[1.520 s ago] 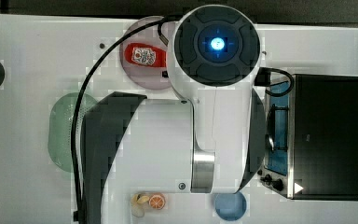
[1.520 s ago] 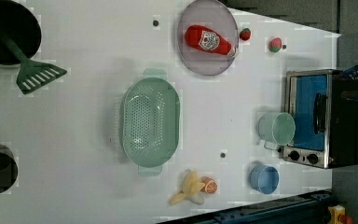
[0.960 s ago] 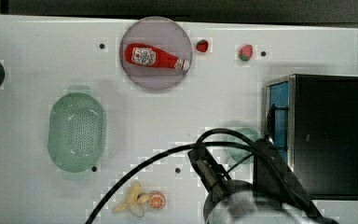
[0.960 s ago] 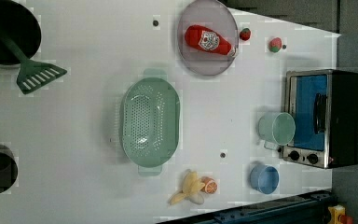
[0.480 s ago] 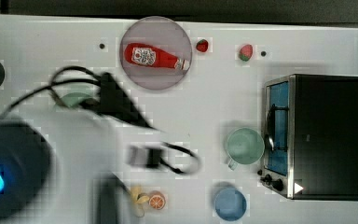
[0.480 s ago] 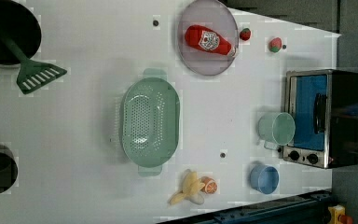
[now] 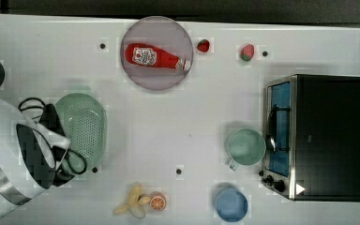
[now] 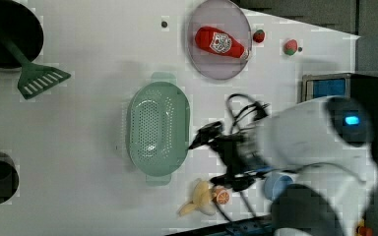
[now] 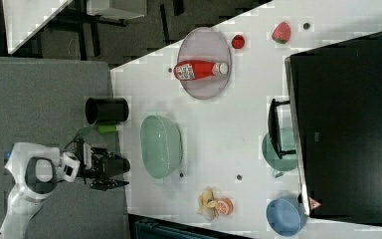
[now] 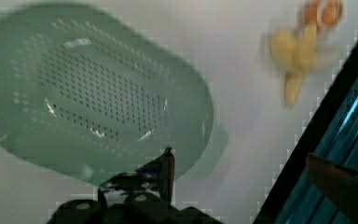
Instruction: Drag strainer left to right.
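Mint-green strainer (image 7: 82, 132) sits untouched; the gripper (image 8: 204, 139), fingers spread wide, hovers at its three o'clock in the left view. Catching the thin rim could tip it.

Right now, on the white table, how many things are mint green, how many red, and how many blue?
Mint green: 2, the strainer and the mug
Red: 3, the ketchup bottle and two strawberries
Blue: 1, the bowl
Total: 6
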